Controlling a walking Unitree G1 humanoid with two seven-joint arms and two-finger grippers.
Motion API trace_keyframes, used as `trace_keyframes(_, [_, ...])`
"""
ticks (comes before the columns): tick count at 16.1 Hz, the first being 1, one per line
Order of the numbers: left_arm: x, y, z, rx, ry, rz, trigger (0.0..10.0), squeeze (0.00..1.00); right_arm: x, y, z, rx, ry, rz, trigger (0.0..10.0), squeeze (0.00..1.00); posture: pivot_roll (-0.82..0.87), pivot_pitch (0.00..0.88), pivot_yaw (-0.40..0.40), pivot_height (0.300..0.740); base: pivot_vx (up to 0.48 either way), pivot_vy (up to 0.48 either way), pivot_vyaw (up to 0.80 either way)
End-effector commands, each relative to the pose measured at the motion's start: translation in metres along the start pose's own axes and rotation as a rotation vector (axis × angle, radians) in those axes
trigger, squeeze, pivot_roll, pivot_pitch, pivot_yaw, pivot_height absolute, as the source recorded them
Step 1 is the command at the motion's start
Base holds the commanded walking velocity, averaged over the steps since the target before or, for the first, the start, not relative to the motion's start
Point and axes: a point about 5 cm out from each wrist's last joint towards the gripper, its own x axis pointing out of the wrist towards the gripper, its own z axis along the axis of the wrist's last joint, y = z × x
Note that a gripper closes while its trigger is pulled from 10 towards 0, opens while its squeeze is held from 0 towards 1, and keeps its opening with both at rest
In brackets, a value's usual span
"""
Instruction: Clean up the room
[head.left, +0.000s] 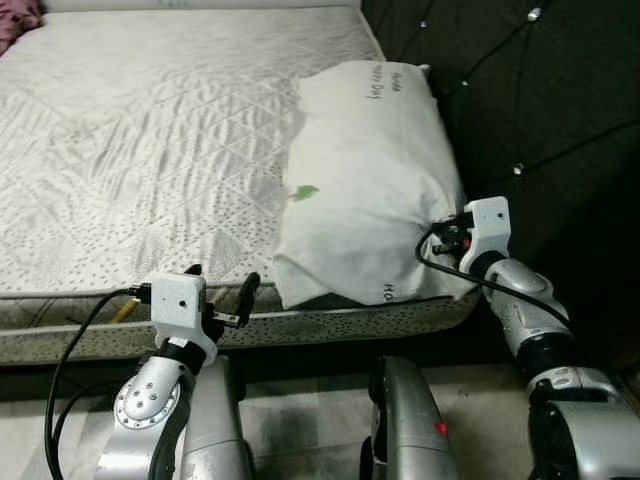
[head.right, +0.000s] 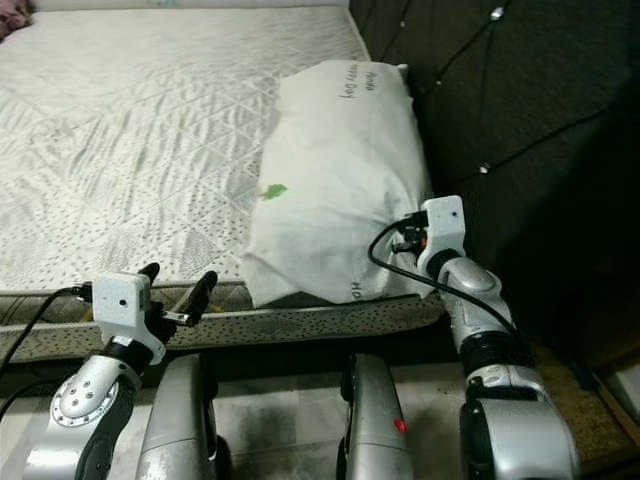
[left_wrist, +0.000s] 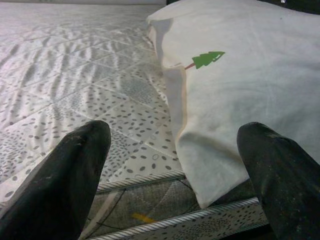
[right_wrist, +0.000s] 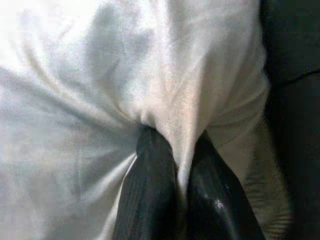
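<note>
Right wrist view: right claw (right_wrist: 182, 150) pinches pillow (head.left: 365, 180) fabric, tips buried in folds; left claw (head.left: 222, 290) gapes wide.

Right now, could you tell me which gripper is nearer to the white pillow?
The right gripper: its jaws are shut on a fold of the white pillow. The left gripper hovers open at the mattress edge, apart from it.

A bare mattress (head.left: 150, 150) fills most of the scene, white and quilted in diamonds with small dark specks, its corded edge (left_wrist: 140, 181) running along the near side. A dark tufted headboard (head.left: 540, 90) with shiny buttons stands against its right end. Something pink (head.left: 15, 22) lies at the far left corner.
</note>
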Motion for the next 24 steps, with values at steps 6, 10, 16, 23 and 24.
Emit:
trace_keyframes(6, [-0.001,0.0,-0.003,0.005,0.016,0.023,10.0,0.0,-0.025,-0.09,0.048,-0.113,-0.04,-0.416,0.0,0.0,0.06,0.037,-0.015,0.528,0.0,0.0,0.0])
trace_keyframes(10, [-0.001,0.001,-0.003,0.008,0.018,0.025,10.0,0.0,-0.043,-0.108,0.03,-0.15,0.021,-0.462,0.0,0.0,0.05,0.042,-0.008,0.528,0.0,0.0,0.0])
trace_keyframes(16, [-0.001,0.004,-0.004,0.019,0.025,0.023,10.0,0.0,-0.063,-0.114,-0.009,-0.149,0.09,-0.468,0.0,0.0,0.05,0.039,0.002,0.528,0.0,0.0,0.0])
trace_keyframes(23, [0.0,0.004,-0.004,0.024,0.025,0.025,10.0,0.0,-0.038,-0.066,-0.016,-0.078,0.036,-0.303,10.0,1.0,0.05,0.036,0.001,0.528,0.0,0.0,0.0])
trace_keyframes(24, [-0.001,0.004,-0.004,0.025,0.026,0.03,10.0,0.0,-0.036,-0.064,-0.012,-0.076,0.022,-0.306,10.0,1.0,0.05,0.035,-0.002,0.528,0.0,0.0,0.0])
